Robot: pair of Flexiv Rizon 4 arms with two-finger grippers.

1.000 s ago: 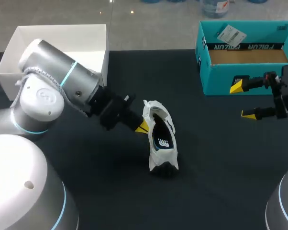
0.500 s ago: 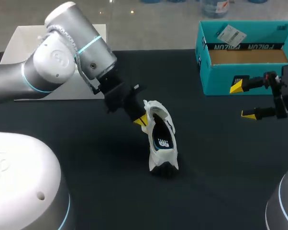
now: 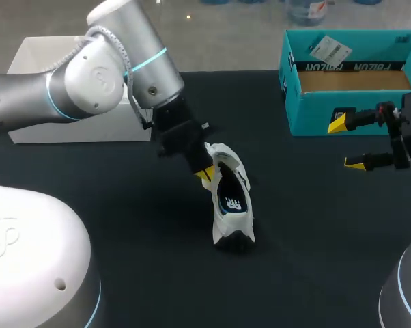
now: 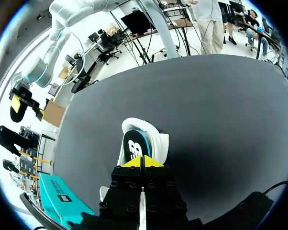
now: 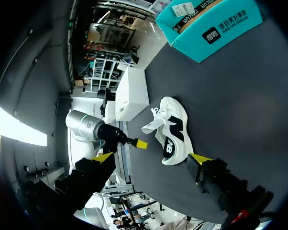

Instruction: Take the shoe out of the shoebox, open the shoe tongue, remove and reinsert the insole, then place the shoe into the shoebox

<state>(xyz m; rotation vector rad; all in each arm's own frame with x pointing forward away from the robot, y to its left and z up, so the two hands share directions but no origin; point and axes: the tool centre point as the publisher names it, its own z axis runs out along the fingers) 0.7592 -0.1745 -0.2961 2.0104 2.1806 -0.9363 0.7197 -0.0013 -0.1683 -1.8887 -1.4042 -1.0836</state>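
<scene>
The dark desk (image 3: 315, 232) carried everything. The teal shoebox (image 3: 315, 113) stood open at its far right, a white box (image 3: 38, 58) sat at the far left, and the shoe (image 3: 231, 195) lay out of the shoebox near the middle, well apart from both. Its long axis ran roughly from the far side toward me. The loosened tongue (image 3: 219, 154) pointed away, the dark heel end pointed at me, and the opening faced upward so the blue insole (image 3: 233, 201) showed. I judged the shoe light. Its soft upper and floppy tongue would probably fold under a pinch, while the sole and heel looked stiffer. The collar rim or the tongue's edge seemed the sensible places to take hold. My left gripper (image 4: 143, 162) was clenched, its yellow tips pressed together with nothing visible between them, right at the shoe's collar on its left side. My right gripper (image 3: 347, 142) hung released with its fingers wide apart, just in front of the shoebox and holding nothing.
</scene>
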